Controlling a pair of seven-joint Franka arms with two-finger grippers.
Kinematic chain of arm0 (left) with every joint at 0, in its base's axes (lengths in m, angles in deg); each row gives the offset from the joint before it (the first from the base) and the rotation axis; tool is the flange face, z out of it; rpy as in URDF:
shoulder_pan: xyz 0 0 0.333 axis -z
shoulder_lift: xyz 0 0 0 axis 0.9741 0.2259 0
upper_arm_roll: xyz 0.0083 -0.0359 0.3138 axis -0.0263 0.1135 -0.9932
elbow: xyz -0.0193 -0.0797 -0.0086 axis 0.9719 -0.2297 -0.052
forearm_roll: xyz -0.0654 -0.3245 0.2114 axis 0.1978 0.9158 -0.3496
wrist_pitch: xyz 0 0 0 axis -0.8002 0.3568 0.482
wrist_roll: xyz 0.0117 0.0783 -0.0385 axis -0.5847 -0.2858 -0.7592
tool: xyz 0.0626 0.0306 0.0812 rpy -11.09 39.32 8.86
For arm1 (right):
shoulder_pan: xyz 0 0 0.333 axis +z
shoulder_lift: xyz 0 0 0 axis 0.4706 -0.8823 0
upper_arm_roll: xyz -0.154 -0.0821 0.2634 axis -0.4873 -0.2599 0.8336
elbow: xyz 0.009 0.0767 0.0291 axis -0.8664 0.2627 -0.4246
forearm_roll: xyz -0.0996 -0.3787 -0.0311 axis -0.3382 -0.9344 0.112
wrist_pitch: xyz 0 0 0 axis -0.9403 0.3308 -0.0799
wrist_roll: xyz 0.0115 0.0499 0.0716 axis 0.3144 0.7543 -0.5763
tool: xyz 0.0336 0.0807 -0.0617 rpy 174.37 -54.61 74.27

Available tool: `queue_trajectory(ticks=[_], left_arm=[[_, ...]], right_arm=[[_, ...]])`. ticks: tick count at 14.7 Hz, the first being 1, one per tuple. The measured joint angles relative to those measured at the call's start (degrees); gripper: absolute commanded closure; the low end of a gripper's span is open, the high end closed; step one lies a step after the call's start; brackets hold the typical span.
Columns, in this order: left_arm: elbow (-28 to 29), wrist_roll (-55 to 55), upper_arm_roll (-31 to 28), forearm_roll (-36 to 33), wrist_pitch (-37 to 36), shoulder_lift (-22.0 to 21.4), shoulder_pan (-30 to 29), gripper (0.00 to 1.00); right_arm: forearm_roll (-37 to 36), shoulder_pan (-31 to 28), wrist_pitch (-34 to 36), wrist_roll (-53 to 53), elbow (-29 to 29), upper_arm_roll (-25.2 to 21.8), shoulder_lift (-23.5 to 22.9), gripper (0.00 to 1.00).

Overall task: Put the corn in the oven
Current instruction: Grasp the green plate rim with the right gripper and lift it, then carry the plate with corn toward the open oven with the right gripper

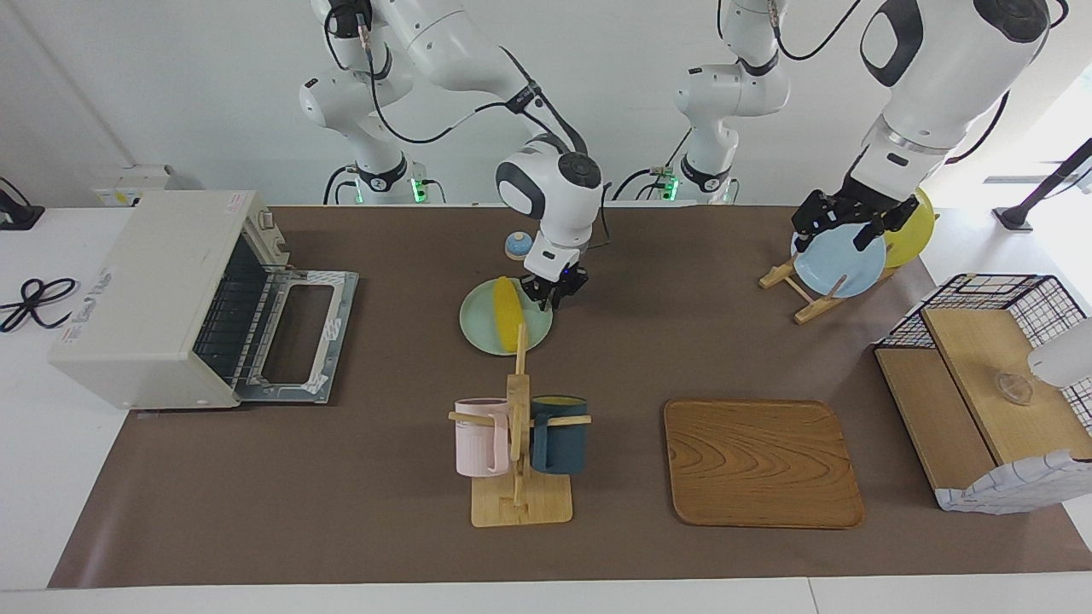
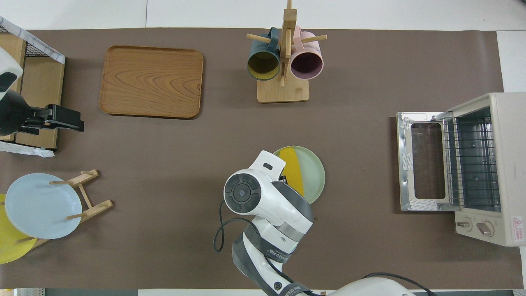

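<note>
facing view:
right gripper (image 1: 551,294): low over the pale green round plate (image 1: 480,328), beside the bright yellow corn cob (image 1: 508,314); can't tell whether its fingers are spread or pinched, no grip visible.
corn: lies on the plate, mid-table, not lifted.
off-white toaster oven (image 1: 145,294): at the right arm's end, glass door dropped flat, rack exposed; looks ready to load.
left gripper (image 1: 846,228): spread, empty, raised over the blue plate rack; waiting.
overhead view:
corn (image 2: 292,166): part hidden under the right wrist.
oven (image 2: 489,164): well apart from the plate.
left gripper (image 2: 65,118): by the wire basket shelf, out of the way.
</note>
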Motion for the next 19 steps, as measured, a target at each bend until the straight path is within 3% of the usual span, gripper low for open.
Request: queue_trajectory(ticks=[2, 8, 13, 19], left_arm=[[0.0, 0.0, 0.1, 0.0, 0.6, 0.0, 0.0, 0.0], [0.0, -1.2, 0.6, 0.0, 0.8, 0.0, 0.1, 0.0], [0.2, -1.6, 0.8, 0.0, 0.3, 0.0, 0.6, 0.0], [0.3, -1.7, 1.3, -2.0, -0.6, 0.0, 0.7, 0.0]], right_arm=[[0.0, 0.0, 0.0, 0.0, 0.3, 0.0, 0.0, 1.0], [-4.1, 0.0, 0.9, -0.2, 0.6, 0.0, 1.3, 1.0], [-7.7, -2.6, 9.6, -6.2, -4.3, -0.2, 1.8, 1.0], [-7.7, -10.7, 19.5, -18.1, -5.4, -0.4, 9.4, 1.0]])
